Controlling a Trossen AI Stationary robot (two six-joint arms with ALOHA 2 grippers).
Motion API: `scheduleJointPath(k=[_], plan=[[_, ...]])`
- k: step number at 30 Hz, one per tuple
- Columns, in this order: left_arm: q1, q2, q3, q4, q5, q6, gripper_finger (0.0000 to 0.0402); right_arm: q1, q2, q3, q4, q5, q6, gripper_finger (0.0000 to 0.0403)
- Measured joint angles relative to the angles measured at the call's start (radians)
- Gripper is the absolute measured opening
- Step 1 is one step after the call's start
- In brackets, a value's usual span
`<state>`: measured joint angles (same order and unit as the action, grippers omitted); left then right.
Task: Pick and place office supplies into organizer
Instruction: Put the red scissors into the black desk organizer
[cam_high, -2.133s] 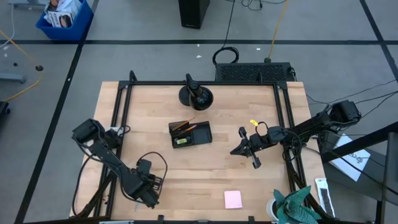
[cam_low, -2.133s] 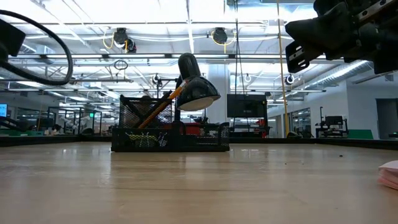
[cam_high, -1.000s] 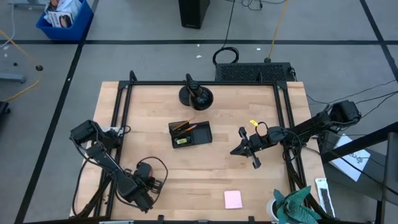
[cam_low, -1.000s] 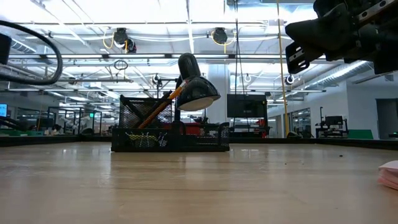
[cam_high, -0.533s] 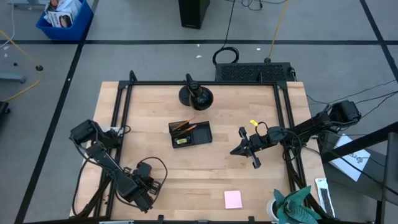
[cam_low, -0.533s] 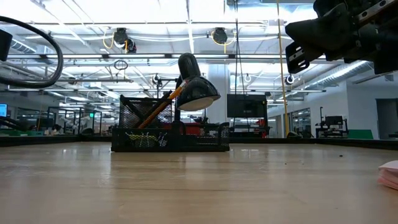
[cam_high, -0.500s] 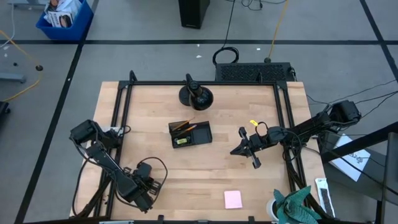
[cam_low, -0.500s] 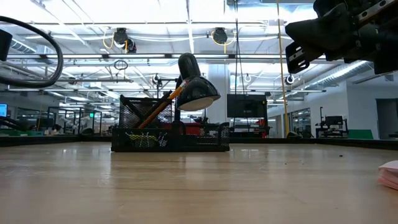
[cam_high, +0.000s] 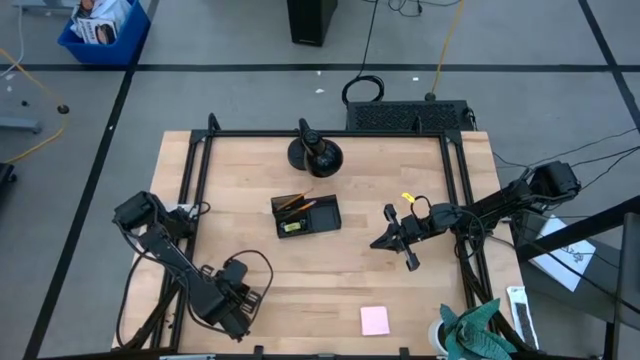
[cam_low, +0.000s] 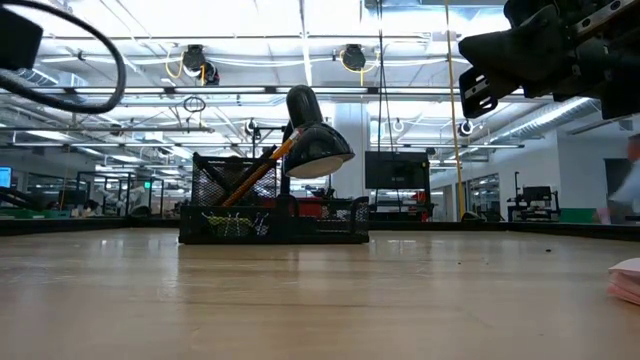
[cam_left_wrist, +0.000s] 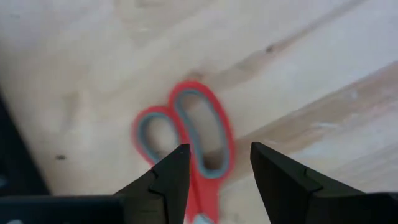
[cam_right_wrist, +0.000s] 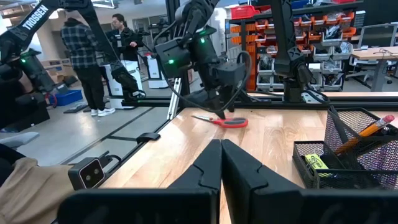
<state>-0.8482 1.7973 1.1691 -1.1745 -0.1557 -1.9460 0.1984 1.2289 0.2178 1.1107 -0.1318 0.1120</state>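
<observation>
Table (cam_high: 330, 270): light wood planks, black frame rail round the edge, grey floor w/ black tape lines beyond.

Organizer (cam_high: 307, 215): black mesh tray, mid-table. Orange pencil (cam_low: 262, 165) leans tilted in the tall section; yellow item (cam_right_wrist: 317, 163) in a low compartment.

Lamp (cam_high: 315, 153): black, round base, on table just behind the organizer toward the far edge.

Scissors (cam_left_wrist: 189, 146): red handles w/ grey inner rims, flat on the wood at near-left corner, not in the organizer.

Left gripper (cam_left_wrist: 217, 165): poised over the scissors, fingers part open, one each side of a handle loop, nothing held. In the right wrist view it (cam_right_wrist: 219, 112) shows tip-down right at the scissors (cam_right_wrist: 224, 121).

Right gripper (cam_high: 385, 240): above table, right of organizer, well apart from it; fingers (cam_right_wrist: 214, 168) pressed together, empty.

Sticky pad (cam_high: 375, 320): pink square, flat near the front edge, right of centre, well apart from organizer.

Room: blue bin (cam_high: 100, 28) on floor far-left; ceiling strip lights, shelving w/ red and orange bins (cam_right_wrist: 323, 25); two persons (cam_right_wrist: 87, 56) standing in the background beside other arms.
</observation>
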Motion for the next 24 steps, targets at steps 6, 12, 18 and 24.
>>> scheduleJointPath(k=[6,12,18,24], plan=[[-0.011,0.0,0.001,-0.052,0.017,-0.043,0.0175,0.0,0.0,0.0,0.0,0.0,0.0,0.0004],[-0.027,0.0,-0.018,-0.005,-0.022,-0.074,0.0175,0.0,0.0,0.0,0.0,0.0,0.0,0.0004],[-0.033,-0.001,-0.082,0.033,-0.018,-0.104,0.0175,0.0,0.0,0.0,-0.001,0.0,0.0,0.0004],[-0.035,-0.006,-0.177,0.2,-0.005,-0.106,0.0174,0.0,0.0,0.0,-0.001,0.0,0.0,0.0004]])
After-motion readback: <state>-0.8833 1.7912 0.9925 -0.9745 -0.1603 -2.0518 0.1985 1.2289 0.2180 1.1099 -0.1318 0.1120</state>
